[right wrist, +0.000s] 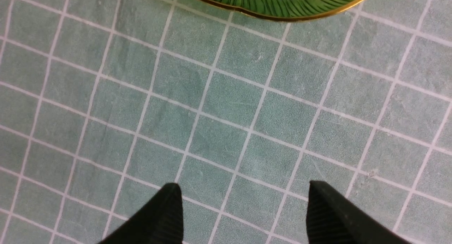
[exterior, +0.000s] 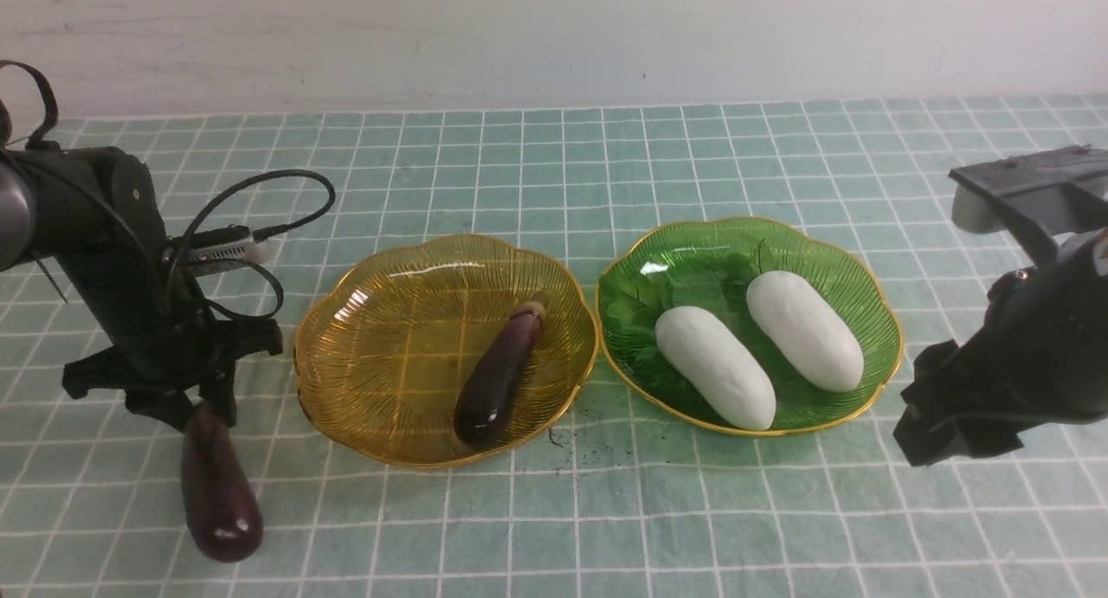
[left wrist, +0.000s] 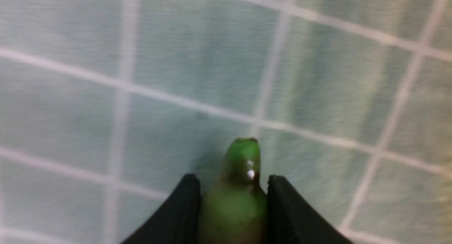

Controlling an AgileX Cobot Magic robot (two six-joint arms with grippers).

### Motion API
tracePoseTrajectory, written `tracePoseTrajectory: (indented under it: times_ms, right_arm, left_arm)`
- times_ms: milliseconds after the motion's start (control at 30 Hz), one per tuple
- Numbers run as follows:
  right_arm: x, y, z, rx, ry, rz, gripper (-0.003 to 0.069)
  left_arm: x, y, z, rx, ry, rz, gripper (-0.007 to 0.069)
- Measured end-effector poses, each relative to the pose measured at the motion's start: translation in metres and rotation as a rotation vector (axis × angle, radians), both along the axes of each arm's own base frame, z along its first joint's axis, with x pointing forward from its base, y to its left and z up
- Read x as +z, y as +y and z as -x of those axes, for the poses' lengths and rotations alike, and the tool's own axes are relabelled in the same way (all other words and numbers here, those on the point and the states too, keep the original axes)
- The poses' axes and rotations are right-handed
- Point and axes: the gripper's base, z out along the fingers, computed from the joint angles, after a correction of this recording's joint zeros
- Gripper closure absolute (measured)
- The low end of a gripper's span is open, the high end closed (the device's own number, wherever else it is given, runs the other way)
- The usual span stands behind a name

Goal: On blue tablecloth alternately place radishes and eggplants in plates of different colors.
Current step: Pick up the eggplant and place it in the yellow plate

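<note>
On the blue tablecloth (exterior: pixel 606 511) the amber-yellow plate (exterior: pixel 381 338) holds one dark purple eggplant (exterior: pixel 498 377). Beside it, the green plate (exterior: pixel 866 295) holds two white radishes (exterior: pixel 714 366) (exterior: pixel 805 330). A second eggplant (exterior: pixel 221 494) lies on the cloth at the front left. My left gripper (exterior: pixel 203 408) is down over its stem end. In the left wrist view the left gripper (left wrist: pixel 233 182) presses both jaws against the eggplant's green stem (left wrist: pixel 242 159). At the right, beside the green plate, my right gripper (exterior: pixel 930 434) stands open over bare cloth; in its wrist view (right wrist: pixel 243 189) nothing lies between the fingers.
The green plate's gold rim (right wrist: pixel 282 14) shows at the edge of the right wrist view. A pale wall runs behind the far edge of the cloth. A black cable (exterior: pixel 260 191) loops off the left arm.
</note>
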Motion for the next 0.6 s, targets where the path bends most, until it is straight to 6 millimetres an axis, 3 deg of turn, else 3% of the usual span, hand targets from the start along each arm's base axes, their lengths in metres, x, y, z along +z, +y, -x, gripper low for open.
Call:
tracePoseTrajectory:
  times_ms: [100, 167, 300, 400, 600]
  right_arm:
    - [0.000, 0.000, 0.000, 0.001, 0.000, -0.001, 0.0228]
    - [0.000, 0.000, 0.000, 0.001, 0.000, -0.002, 0.0228]
    - [0.000, 0.000, 0.000, 0.002, 0.000, -0.001, 0.0228]
    - [0.000, 0.000, 0.000, 0.002, -0.001, -0.001, 0.0228]
    - [0.000, 0.000, -0.001, 0.001, -0.012, -0.005, 0.0228]
  left_arm:
    - [0.020, 0.007, -0.002, -0.009, 0.004, -0.041, 0.0411]
    - [0.047, 0.011, -0.005, -0.013, -0.020, -0.075, 0.0411]
    - [0.075, 0.007, -0.012, -0.022, -0.075, -0.067, 0.0411]
    - [0.092, -0.019, -0.020, -0.154, -0.140, -0.007, 0.0411]
    - [0.095, -0.082, -0.036, -0.454, -0.336, 0.085, 0.0411]
